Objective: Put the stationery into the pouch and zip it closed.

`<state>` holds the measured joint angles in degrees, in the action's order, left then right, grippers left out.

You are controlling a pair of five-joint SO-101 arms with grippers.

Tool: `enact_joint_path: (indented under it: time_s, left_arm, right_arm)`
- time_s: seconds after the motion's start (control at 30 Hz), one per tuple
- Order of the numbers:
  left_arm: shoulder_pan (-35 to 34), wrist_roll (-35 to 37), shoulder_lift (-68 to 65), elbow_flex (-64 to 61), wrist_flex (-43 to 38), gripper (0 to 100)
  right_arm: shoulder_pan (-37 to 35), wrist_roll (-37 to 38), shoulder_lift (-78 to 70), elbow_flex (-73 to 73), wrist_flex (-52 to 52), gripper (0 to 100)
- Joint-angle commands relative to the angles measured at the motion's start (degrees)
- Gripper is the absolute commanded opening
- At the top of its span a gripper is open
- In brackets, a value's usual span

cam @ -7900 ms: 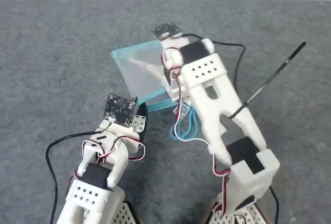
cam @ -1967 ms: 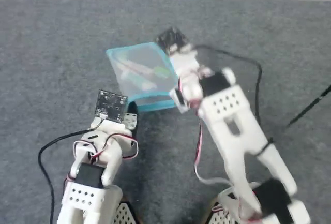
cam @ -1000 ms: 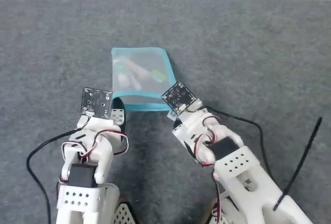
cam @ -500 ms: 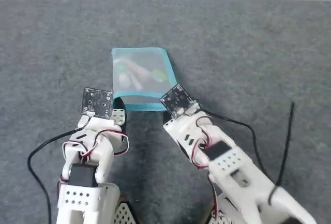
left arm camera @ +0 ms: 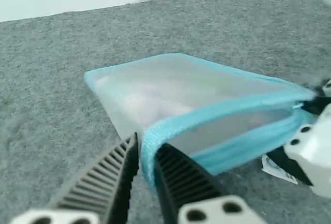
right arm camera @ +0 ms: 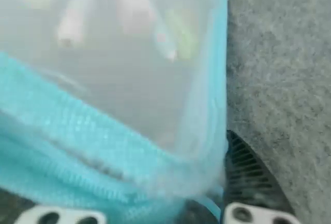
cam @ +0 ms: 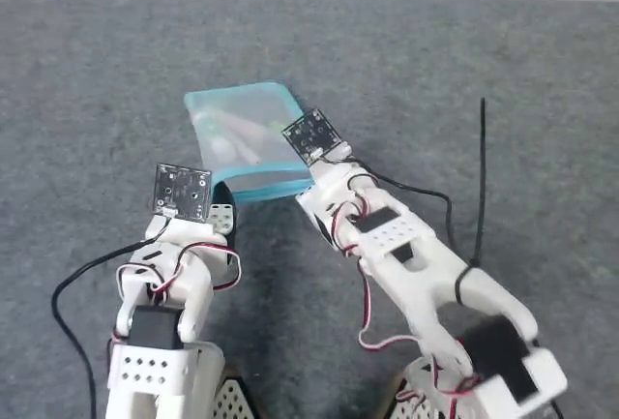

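Two ends of the pouch [cam: 259,102] zip [left arm camera: 222,107] are covered: my left gripper [left arm camera: 145,147] is clamped on its left corner, and the zip runs rightward to the right gripper [left arm camera: 310,115], whose grip I cannot tell. Stationery [cam: 237,131] lies inside, on the mat [cam: 484,51].

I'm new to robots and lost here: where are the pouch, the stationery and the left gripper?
pouch [cam: 247,148]: high view, clear upper face.
stationery [right arm camera: 181,32]: right wrist view, green piece inside.
left gripper [left arm camera: 146,145]: left wrist view, between its fingertips.
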<state>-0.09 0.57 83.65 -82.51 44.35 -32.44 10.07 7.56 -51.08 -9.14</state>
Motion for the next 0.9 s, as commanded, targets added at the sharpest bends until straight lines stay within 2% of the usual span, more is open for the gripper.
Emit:
enact_joint_path:
  time_s: [0.0,0.07,0.1,0.17,0.23,0.3,0.73,0.87]
  left_arm:
    - [0.62,-0.62,1.05,1.71,-1.76,1]
    - [0.62,-0.62,1.05,0.57,-3.25,1]
    - [0.62,-0.62,1.05,0.13,-3.78,1]
    - [0.62,-0.62,1.05,-0.13,-4.04,1]
    - [0.62,-0.62,1.05,-0.13,-3.96,1]
    - [0.62,-0.62,1.05,-0.13,-3.96,1]
    - [0.62,-0.62,1.05,-0.4,-4.04,1]
    - [0.62,-0.62,1.05,-0.4,-4.04,1]
  right_arm:
    - [0.66,-0.18,-1.54,4.31,0.92,11.7]
    - [0.66,-0.18,-1.89,4.4,0.92,1.8]
    - [0.66,-0.18,-1.89,4.4,0.92,0.0]
    - [0.66,-0.18,-1.98,4.4,0.84,4.3]
    - [0.66,-0.18,-2.15,4.4,-0.31,4.4]
    - [0.66,-0.18,-1.71,4.66,-4.53,0.3]
    - [0.66,-0.53,11.91,12.04,-41.01,0.7]
    - [1.54,-0.7,15.08,12.57,-46.81,0.7]
